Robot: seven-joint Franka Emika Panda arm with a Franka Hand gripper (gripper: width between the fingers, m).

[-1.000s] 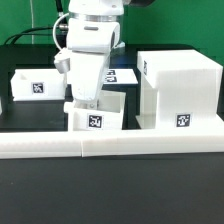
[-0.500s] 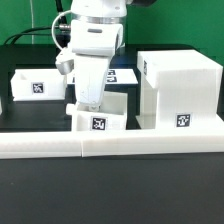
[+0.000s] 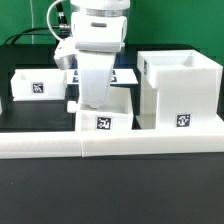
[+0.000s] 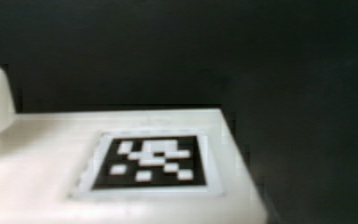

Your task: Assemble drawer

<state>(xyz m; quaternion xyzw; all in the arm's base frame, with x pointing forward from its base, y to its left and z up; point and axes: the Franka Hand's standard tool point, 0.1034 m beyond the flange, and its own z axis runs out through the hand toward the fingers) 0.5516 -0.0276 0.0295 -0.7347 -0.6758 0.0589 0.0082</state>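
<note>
The drawer's large white housing (image 3: 180, 92) stands at the exterior view's right, open on top, with a tag on its front. A small white tray (image 3: 104, 121) with a tag sits just left of it, against the long front bar. My gripper (image 3: 94, 103) reaches down into this tray and looks shut on its wall; the fingertips are hidden by the tray. In the wrist view a white tagged surface (image 4: 153, 160) of the tray fills the lower part, and no fingers show. A second tagged tray (image 3: 34, 87) stands at the left.
A long low white bar (image 3: 110, 146) lies across the table. The marker board (image 3: 124, 76) lies flat behind the arm. The table top is black. The gap between the held tray and the housing is narrow.
My gripper and the small tray have moved toward the exterior view's right, closer to the housing. The tray sat level before and still sits level.
</note>
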